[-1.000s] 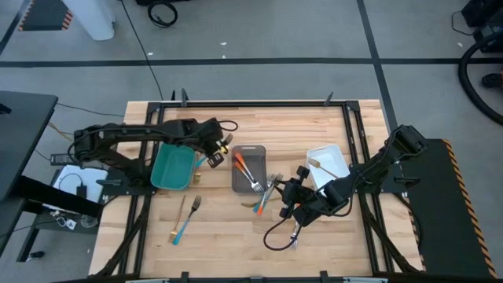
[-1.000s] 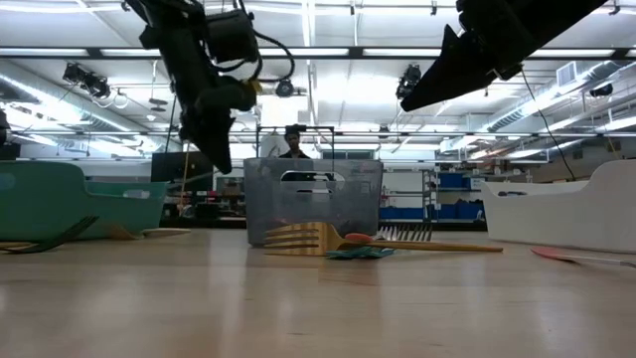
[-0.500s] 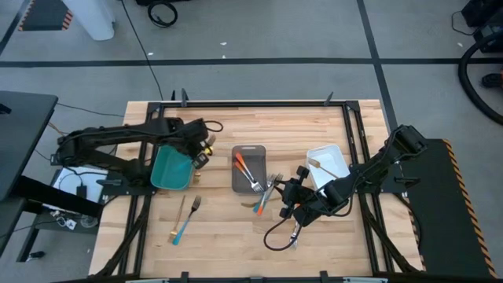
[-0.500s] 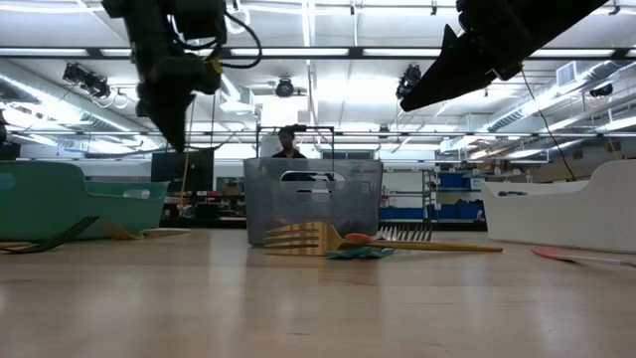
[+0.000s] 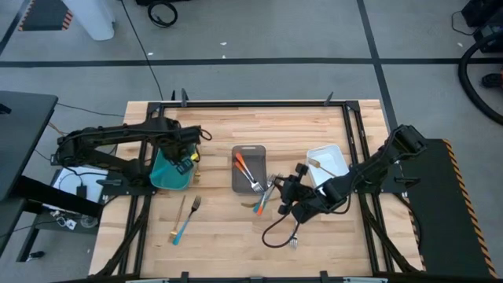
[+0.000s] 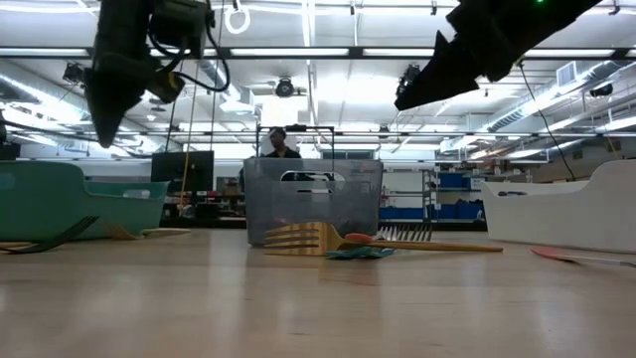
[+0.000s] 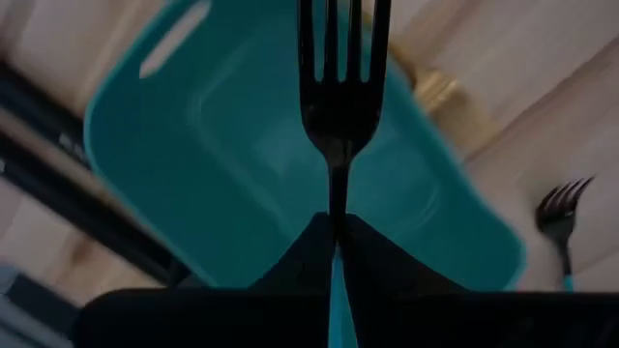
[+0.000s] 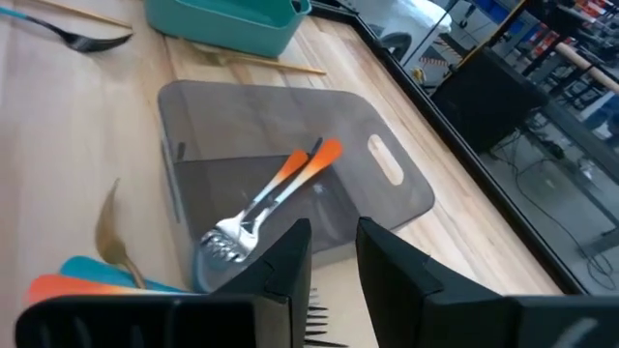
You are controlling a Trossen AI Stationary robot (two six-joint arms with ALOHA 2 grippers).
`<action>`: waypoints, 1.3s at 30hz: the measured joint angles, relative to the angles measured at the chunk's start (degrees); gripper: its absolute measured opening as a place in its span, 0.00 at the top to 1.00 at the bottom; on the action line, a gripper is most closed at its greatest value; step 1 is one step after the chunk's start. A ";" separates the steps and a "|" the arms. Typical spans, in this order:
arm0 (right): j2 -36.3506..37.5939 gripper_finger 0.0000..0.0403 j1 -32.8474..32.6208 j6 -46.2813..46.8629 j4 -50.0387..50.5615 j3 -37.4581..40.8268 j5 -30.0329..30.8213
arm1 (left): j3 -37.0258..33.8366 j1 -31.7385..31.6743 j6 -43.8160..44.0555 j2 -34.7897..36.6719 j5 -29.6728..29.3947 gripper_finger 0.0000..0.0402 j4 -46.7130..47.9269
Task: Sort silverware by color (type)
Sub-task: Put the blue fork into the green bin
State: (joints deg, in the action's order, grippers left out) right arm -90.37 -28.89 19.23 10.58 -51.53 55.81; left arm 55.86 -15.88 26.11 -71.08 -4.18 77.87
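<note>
Pinching blue-handled fork point(image 7: 336, 106), left fingers point(image 7: 311, 253), over teal tray point(image 7: 193, 174)

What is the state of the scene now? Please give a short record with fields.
left gripper: shut on a blue-handled fork, held above the teal tray
right gripper: jaws apart, empty, near the grey tray
grey tray content: two orange-handled forks
white tray: on the right of the table
loose on table: a blue-handled fork and a gold one, in front of the teal tray
</note>
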 joint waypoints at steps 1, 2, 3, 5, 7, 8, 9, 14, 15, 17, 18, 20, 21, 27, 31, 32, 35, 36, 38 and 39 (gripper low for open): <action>0.00 0.77 0.25 -0.24 -0.19 0.00 0.00 | 0.00 0.00 0.30 -0.02 -0.01 0.94 1.02; 0.00 0.77 0.50 -0.36 -0.29 -0.01 0.05 | 0.00 -0.02 0.33 -0.08 -0.01 0.94 2.08; 0.00 0.77 0.64 -0.69 -0.29 0.00 0.07 | 0.00 -0.02 0.35 -0.15 -0.01 0.94 2.92; 0.00 0.77 1.05 -1.65 -0.48 0.00 0.06 | 0.00 -0.02 0.37 -0.17 -0.03 0.94 3.27; 0.00 0.77 1.48 -2.68 -0.98 0.00 0.07 | 0.00 -0.02 0.28 -0.17 -0.03 0.94 3.26; 0.00 0.77 1.72 -3.19 -1.28 0.00 0.07 | 0.00 -0.02 0.26 -0.17 -0.03 0.94 3.26; 0.00 0.77 1.94 -3.77 -1.69 0.00 0.07 | 0.00 -0.02 0.21 -0.17 -0.03 0.94 3.29; 0.00 0.77 3.06 -6.96 -4.30 0.00 0.07 | 0.00 -0.75 -0.02 -0.45 -0.01 0.94 3.25; 0.00 0.77 3.24 -7.62 -5.07 0.00 0.03 | 0.00 -0.98 -0.02 -1.05 -0.05 0.94 3.29; 0.00 0.77 3.51 -9.32 -6.46 0.00 -0.33 | -0.02 -1.87 -0.88 -2.36 -0.05 0.94 3.25; 0.00 0.77 3.61 -10.34 -7.28 0.00 -0.73 | -0.02 -2.38 -1.48 -2.95 -0.03 0.94 3.25; 0.00 0.77 3.81 -11.97 -8.74 0.00 -1.56 | -0.02 -3.30 -3.00 -4.70 -0.04 0.94 2.78; 0.00 0.77 3.84 -12.79 -9.15 0.00 -1.67 | -0.02 -3.79 -4.06 -5.71 -0.05 0.94 2.20; 0.00 0.77 3.92 -13.86 -9.71 0.00 -2.11 | -0.02 -6.14 -7.31 -9.82 -0.06 0.94 1.33; 0.00 0.77 3.92 -13.33 -9.67 0.00 -3.28 | -0.02 -6.84 -7.81 -10.94 -0.07 0.94 1.34; 0.00 0.77 3.92 -13.02 -9.71 0.06 -3.78 | -0.02 -6.84 -7.91 -11.02 -0.05 0.94 1.32; 0.00 0.77 3.92 -11.96 -9.99 0.76 -4.75 | -0.02 -6.84 -8.35 -11.09 -0.05 0.94 1.11; 0.00 0.77 3.92 -11.52 -10.05 1.05 -4.87 | -0.02 -6.84 -8.35 -11.09 -0.03 0.94 1.08; 0.00 0.77 3.90 -10.88 -10.15 1.52 -4.92 | -0.02 -6.84 -8.35 -11.09 -0.05 0.94 0.97; 0.00 0.77 3.90 -10.36 -10.27 1.74 -4.92 | -0.02 -6.84 -8.33 -11.09 -0.05 0.94 0.87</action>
State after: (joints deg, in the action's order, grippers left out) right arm -90.37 -24.99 8.87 0.30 -49.79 50.89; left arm 55.83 -22.72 17.78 -82.17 -4.23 78.74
